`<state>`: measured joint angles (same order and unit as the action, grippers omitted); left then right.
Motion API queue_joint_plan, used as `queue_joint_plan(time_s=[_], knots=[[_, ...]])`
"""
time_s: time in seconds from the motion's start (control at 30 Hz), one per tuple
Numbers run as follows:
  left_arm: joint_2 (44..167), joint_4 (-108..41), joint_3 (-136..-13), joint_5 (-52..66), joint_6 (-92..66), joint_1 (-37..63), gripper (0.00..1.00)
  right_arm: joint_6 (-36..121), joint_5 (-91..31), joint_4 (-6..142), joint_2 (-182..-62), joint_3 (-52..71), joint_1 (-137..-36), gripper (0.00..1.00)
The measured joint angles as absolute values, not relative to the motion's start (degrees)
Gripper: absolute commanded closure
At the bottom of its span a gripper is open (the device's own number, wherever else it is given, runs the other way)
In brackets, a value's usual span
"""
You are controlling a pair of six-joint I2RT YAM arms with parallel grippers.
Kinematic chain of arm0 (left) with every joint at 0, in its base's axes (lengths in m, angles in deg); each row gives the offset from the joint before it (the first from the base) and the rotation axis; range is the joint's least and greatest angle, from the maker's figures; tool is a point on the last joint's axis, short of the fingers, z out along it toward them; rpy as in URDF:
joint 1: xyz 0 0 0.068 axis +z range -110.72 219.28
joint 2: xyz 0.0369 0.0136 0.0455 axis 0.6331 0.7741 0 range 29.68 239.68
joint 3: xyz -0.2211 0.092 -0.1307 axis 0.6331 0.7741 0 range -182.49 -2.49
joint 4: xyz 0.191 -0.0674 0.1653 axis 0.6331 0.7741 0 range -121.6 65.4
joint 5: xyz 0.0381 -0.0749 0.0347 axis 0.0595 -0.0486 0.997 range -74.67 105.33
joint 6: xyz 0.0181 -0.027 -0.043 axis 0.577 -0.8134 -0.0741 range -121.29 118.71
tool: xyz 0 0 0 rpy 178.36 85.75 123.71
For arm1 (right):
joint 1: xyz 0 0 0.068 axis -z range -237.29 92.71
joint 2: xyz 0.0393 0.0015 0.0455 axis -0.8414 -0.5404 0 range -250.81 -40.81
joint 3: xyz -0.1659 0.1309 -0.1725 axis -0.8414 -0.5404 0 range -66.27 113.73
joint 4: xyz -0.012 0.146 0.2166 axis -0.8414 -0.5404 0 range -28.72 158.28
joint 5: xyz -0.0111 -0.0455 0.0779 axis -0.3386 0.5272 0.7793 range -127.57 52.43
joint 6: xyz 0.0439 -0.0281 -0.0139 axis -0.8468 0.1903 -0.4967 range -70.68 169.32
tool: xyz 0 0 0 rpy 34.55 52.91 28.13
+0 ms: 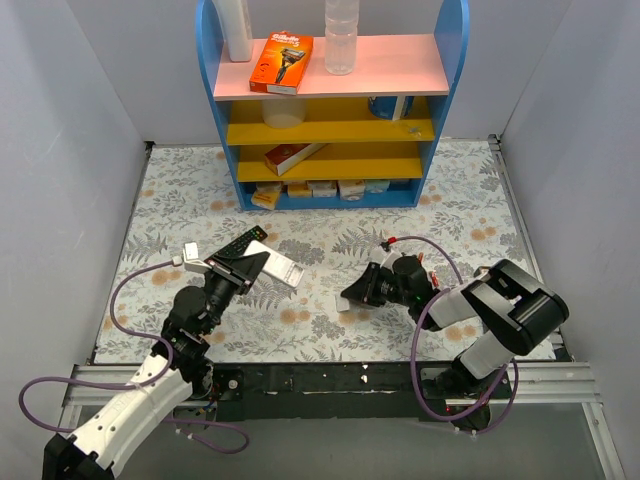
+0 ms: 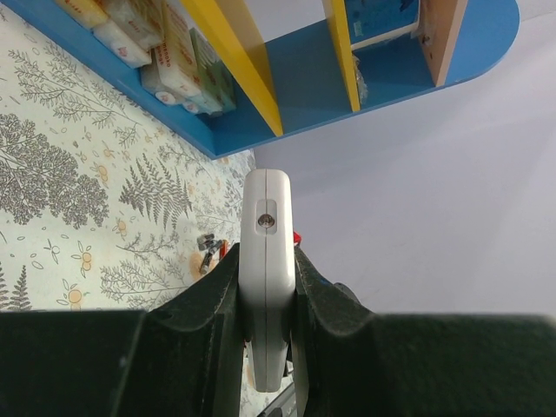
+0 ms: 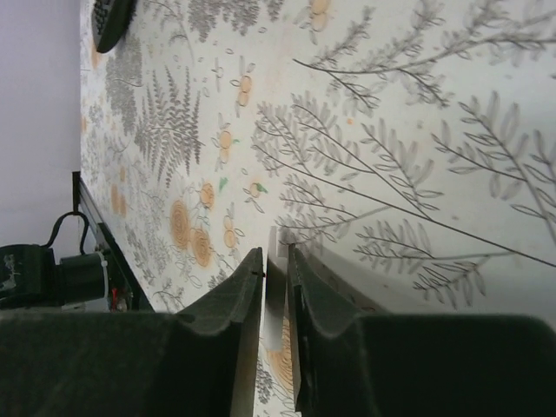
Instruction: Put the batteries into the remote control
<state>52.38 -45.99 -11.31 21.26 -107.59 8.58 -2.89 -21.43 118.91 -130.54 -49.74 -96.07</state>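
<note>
My left gripper [image 1: 252, 268] is shut on the white-grey remote control [image 1: 275, 264] and holds it edge-on above the mat; in the left wrist view the remote [image 2: 267, 217] stands between the fingers [image 2: 208, 304]. A few small batteries [image 2: 208, 252] with dark bodies and red ends lie on the mat beyond the remote's tip. My right gripper [image 1: 352, 294] is low over the mat at centre right. It is opening at a thin white flat piece [image 3: 276, 261], which also shows in the top view [image 1: 340, 303].
A longer black remote [image 1: 240, 243] lies on the floral mat just behind the left gripper; it also shows in the right wrist view [image 3: 113, 17]. A blue shelf unit [image 1: 330, 195] with boxes and bottles stands at the back. Grey walls close both sides.
</note>
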Motion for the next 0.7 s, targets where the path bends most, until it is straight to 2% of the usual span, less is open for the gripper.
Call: queue_joint_plan(time_s=[0.2, 0.4, 0.5, 0.7], knots=[[54.37, -47.11, -11.29, 20.69, -107.83, 8.58, 1.0, -0.74, -23.15, 116.79, -128.66, -51.44, -94.46, 0.52], [57.67, -49.75, -10.65, 20.3, -107.85, 8.58, 1.0, 5.22, -28.31, 104.62, -119.75, -50.2, -93.95, 0.28], [59.73, -51.74, -9.95, 19.88, -107.92, 8.58, 1.0, 8.72, -31.59, 96.03, -115.11, -48.47, -93.87, 0.23], [62.68, -55.5, -8.82, 19.34, -108.2, 8.58, 1.0, 15.54, -35.35, 80.07, -103.4, -46.15, -93.69, 0.21]])
